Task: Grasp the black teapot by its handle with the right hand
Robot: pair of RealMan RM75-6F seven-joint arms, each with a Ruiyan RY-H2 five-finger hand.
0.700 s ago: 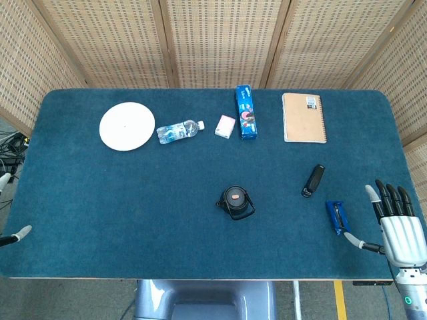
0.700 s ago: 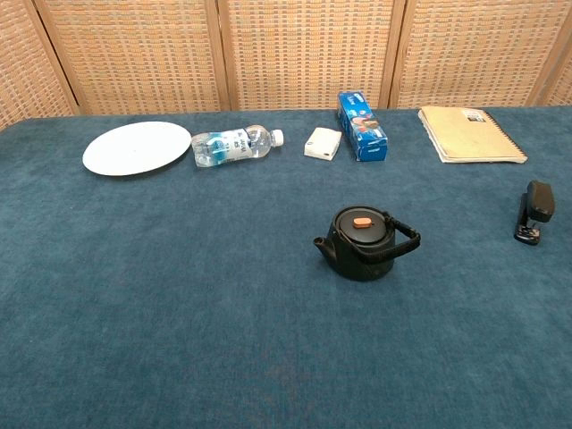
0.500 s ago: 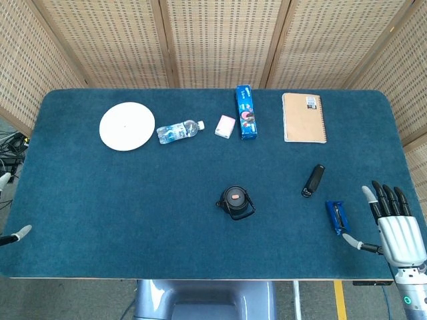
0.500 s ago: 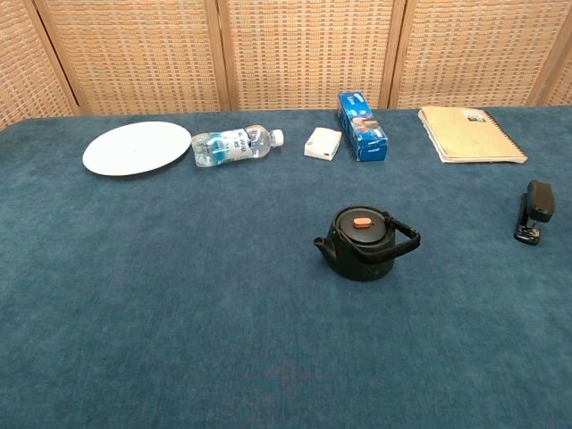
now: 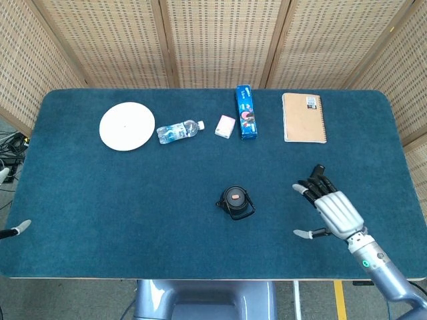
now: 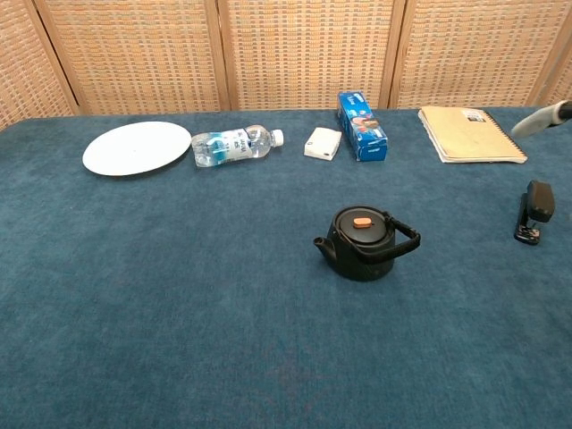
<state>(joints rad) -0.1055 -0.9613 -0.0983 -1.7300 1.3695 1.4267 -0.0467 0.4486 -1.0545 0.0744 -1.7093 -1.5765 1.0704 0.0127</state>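
Observation:
The black teapot (image 5: 235,202) with an orange knob on its lid stands near the middle of the blue table; its handle (image 6: 400,242) arcs over its right side in the chest view. My right hand (image 5: 330,210) hovers to the right of the teapot, apart from it, fingers spread and holding nothing. One of its fingertips (image 6: 543,121) shows at the right edge of the chest view. Of my left hand only a fingertip (image 5: 21,227) shows, at the table's left front edge.
Along the back lie a white plate (image 5: 127,126), a water bottle (image 5: 179,131), a small white box (image 5: 225,125), a blue box (image 5: 245,111) and a notebook (image 5: 303,117). A black stapler (image 6: 534,212) sits right of the teapot.
My right hand has moved from the table's right front corner left and inward toward the teapot, now covering the stapler and a blue object in the head view. The teapot has not moved.

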